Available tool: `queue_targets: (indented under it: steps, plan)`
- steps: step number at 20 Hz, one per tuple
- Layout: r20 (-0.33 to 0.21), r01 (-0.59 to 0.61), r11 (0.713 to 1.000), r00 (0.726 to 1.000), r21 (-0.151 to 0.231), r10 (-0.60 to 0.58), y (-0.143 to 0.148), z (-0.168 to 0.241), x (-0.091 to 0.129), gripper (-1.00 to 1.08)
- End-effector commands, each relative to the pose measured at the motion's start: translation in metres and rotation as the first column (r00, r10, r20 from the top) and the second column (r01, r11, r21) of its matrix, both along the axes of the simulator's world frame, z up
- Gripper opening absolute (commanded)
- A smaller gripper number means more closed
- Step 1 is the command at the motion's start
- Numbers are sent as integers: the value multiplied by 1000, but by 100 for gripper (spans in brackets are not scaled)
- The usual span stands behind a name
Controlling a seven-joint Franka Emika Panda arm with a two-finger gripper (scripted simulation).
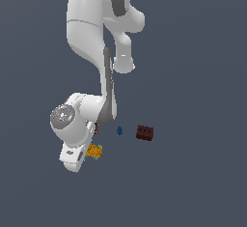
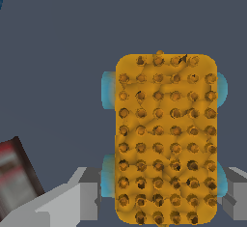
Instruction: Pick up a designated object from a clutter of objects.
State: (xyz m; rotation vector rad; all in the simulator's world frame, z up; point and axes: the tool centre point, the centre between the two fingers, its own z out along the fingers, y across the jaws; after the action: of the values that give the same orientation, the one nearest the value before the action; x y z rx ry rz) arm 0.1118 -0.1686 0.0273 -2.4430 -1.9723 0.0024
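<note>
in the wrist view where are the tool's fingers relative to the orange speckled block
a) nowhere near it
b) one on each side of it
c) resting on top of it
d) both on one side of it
b: in the wrist view the orange speckled block fills the gap of the tool, with one grey finger showing past each of its long sides.

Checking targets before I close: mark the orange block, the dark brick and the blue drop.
orange block (image 2: pixel 166 139): wrist view, middle of dotted top face.
dark brick (image 1: pixel 144 133): exterior view, front face.
blue drop (image 1: pixel 119 131): exterior view, body.
</note>
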Motion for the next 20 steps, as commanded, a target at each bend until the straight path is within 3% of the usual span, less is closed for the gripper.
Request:
queue_targets:
  steps: [1, 20]
  plan:
    - [2, 0, 1000, 1000, 0, 0, 6, 9, -4, -100]
    - [2, -1, 1000, 1000, -2, 1, 101, 130, -69, -100]
